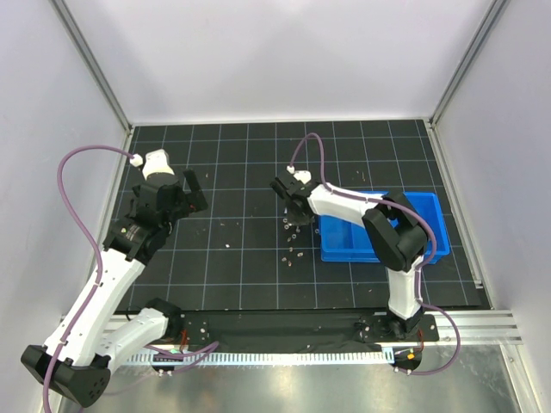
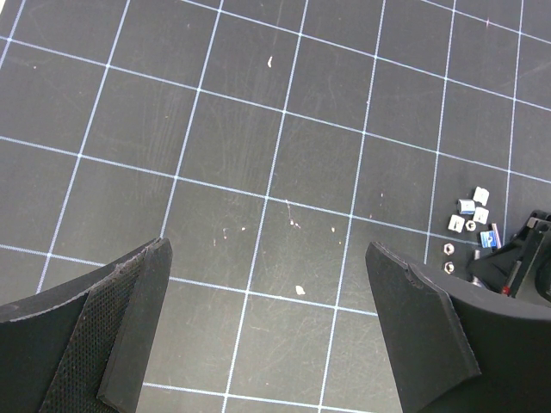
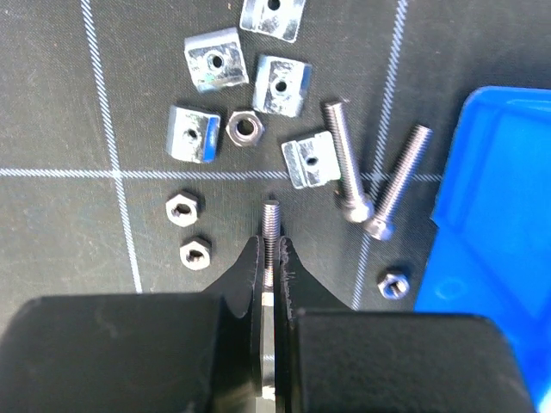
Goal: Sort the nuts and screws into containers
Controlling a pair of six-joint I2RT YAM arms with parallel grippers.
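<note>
My right gripper (image 3: 272,243) is shut on a screw (image 3: 271,220); its threaded end sticks out ahead of the fingertips. It hovers over a pile of parts just left of the blue tray (image 3: 499,215). Two more screws (image 3: 349,163) lie side by side near the tray's edge. Several square nuts (image 3: 215,58) and small hex nuts (image 3: 182,207) lie around them. In the top view the right gripper (image 1: 291,205) is over the pile (image 1: 293,241), beside the tray (image 1: 349,243). My left gripper (image 2: 267,323) is open and empty above bare mat; a few nuts (image 2: 472,211) show at its right.
The black grid mat (image 1: 232,267) covers the table. Small pale specks (image 2: 300,291) are scattered on it. The right arm's own gripper body (image 2: 516,267) shows at the right edge of the left wrist view. White walls and metal rails enclose the mat.
</note>
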